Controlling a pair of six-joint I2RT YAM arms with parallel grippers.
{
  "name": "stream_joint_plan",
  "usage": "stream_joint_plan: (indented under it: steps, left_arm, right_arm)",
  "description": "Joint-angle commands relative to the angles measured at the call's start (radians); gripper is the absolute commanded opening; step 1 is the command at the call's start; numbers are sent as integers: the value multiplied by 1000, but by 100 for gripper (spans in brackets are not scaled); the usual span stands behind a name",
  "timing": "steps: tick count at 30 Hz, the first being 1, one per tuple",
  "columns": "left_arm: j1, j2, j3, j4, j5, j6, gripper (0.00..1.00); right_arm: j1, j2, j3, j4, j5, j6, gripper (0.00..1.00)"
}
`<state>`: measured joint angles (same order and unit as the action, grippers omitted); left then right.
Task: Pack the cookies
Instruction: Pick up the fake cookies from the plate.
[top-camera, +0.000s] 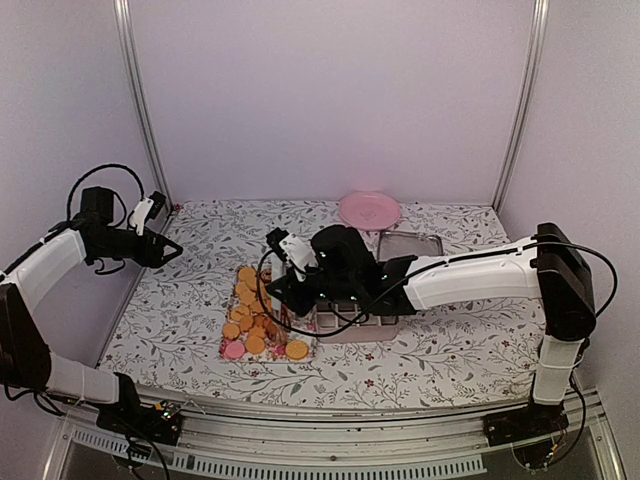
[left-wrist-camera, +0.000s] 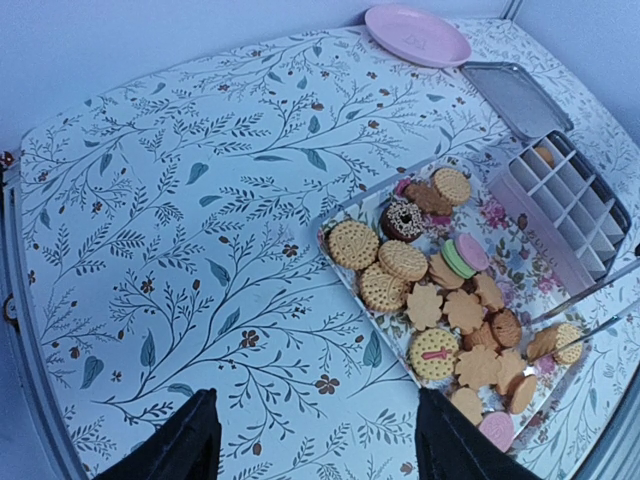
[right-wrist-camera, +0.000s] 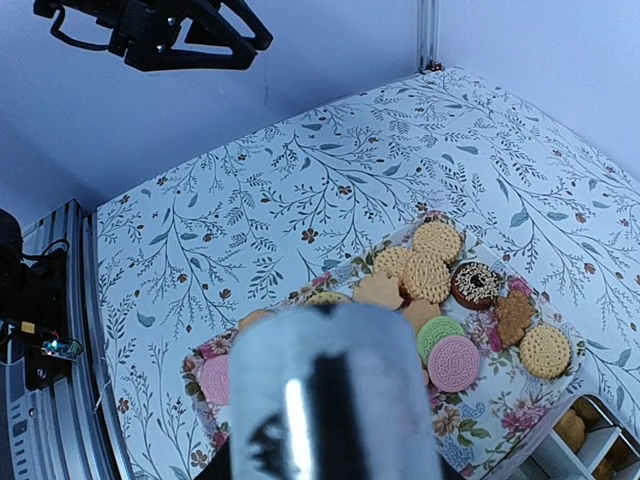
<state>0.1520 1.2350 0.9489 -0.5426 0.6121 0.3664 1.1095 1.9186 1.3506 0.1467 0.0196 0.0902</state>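
The cookies lie heaped on a floral tray: mostly golden ones, plus pink, green and a dark sprinkled one. My right gripper hovers over the tray, shut on metal tongs whose shiny back end hides its fingers. In the left wrist view the thin tong arms reach in from the right to a golden cookie at the tray's near end. My left gripper is open and empty, raised over the table's left side, well away from the tray.
A white divided box sits right of the tray with a golden cookie in a far compartment. Its grey lid lies behind it. A pink plate stands at the back.
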Motion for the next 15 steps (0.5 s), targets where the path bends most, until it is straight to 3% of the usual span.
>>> stream_joint_plan:
  steps: [1, 6, 15]
  left_arm:
    - [12, -22, -13, 13, 0, 5, 67]
    - [12, -25, -13, 13, -3, 8, 67]
    - [13, -20, -9, 13, 2, 3, 67]
  right_arm:
    - [-4, 9, -7, 11, -14, -4, 29]
    - [-4, -25, -33, 27, -32, 43, 0]
    - [-4, -117, -75, 68, -18, 85, 0]
